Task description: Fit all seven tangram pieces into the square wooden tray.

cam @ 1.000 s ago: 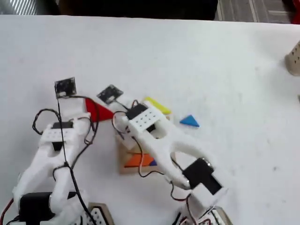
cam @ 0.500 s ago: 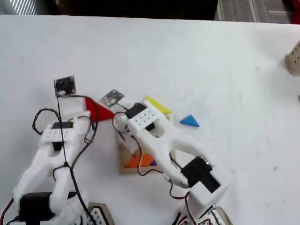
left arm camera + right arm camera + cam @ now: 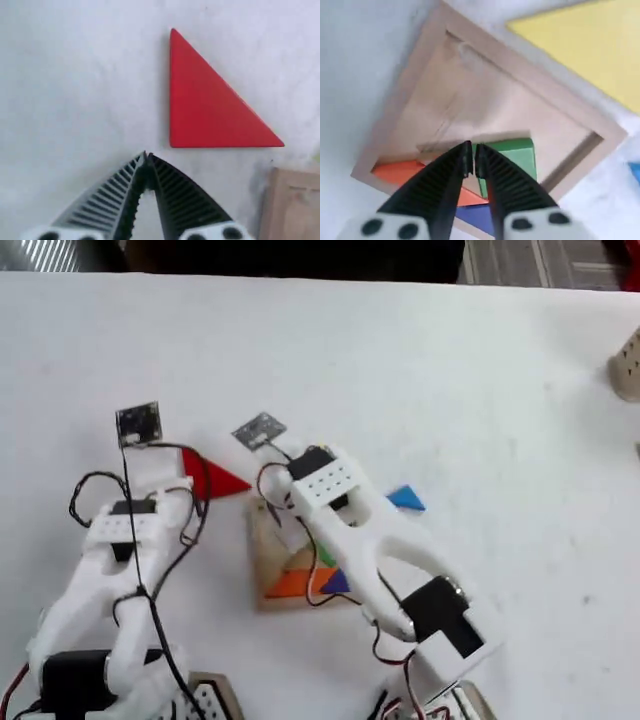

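Observation:
The square wooden tray (image 3: 268,540) lies between the two arms. Orange (image 3: 292,583), purple (image 3: 336,582) and green (image 3: 322,558) pieces sit in its near corner. In the right wrist view my right gripper (image 3: 471,151) hangs shut over the tray floor (image 3: 485,105), beside the green piece (image 3: 512,152) and the orange piece (image 3: 397,171). A yellow triangle (image 3: 590,45) lies just outside the tray's rim. The red triangle (image 3: 215,478) rests on the table left of the tray. My left gripper (image 3: 146,161) is shut and empty, a short way from the red triangle (image 3: 210,102). A blue triangle (image 3: 405,498) lies right of the tray.
The right arm (image 3: 360,530) covers the tray's far and right parts in the high view. The left arm (image 3: 125,530) stands to the left. A pale perforated object (image 3: 627,365) stands at the table's right edge. White table stretches wide beyond the arms.
The right arm has swung to the right over the tray, uncovering the green and purple pieces and hiding the yellow triangle in the high view. The left arm has kept still.

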You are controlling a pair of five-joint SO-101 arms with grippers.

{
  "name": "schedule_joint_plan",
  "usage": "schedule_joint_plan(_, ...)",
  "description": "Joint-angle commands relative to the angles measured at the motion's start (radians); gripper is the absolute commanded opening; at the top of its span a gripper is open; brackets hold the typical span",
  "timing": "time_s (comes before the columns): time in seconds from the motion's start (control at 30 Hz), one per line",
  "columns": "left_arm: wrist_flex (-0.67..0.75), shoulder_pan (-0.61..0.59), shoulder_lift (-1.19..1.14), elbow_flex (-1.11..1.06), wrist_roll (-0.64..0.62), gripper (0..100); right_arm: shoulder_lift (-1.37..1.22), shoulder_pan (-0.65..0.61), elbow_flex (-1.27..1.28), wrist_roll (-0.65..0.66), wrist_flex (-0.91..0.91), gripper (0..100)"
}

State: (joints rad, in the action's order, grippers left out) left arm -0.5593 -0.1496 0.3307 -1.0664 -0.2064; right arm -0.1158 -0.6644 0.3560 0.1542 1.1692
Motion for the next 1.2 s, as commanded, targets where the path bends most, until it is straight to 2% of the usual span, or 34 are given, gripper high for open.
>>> schedule_joint_plan(0.0,0.021,0.016,0.036,0.005,0.009,2,0.051,-0.056,-0.028,0.000,-0.024,1.8)
schedule_joint_plan(0.5,0.023,0.016,0.036,0.005,0.009,2,0.053,-0.067,0.064,0.002,-0.042,1.8)
schedule_joint_plan(0.7,0.023,0.016,0.036,0.005,0.009,2,0.054,-0.067,0.064,0.043,-0.021,1.8)
schedule_joint_plan(1.17,0.028,0.016,0.036,0.005,0.009,2,0.047,-0.082,-0.025,0.041,-0.028,1.8)
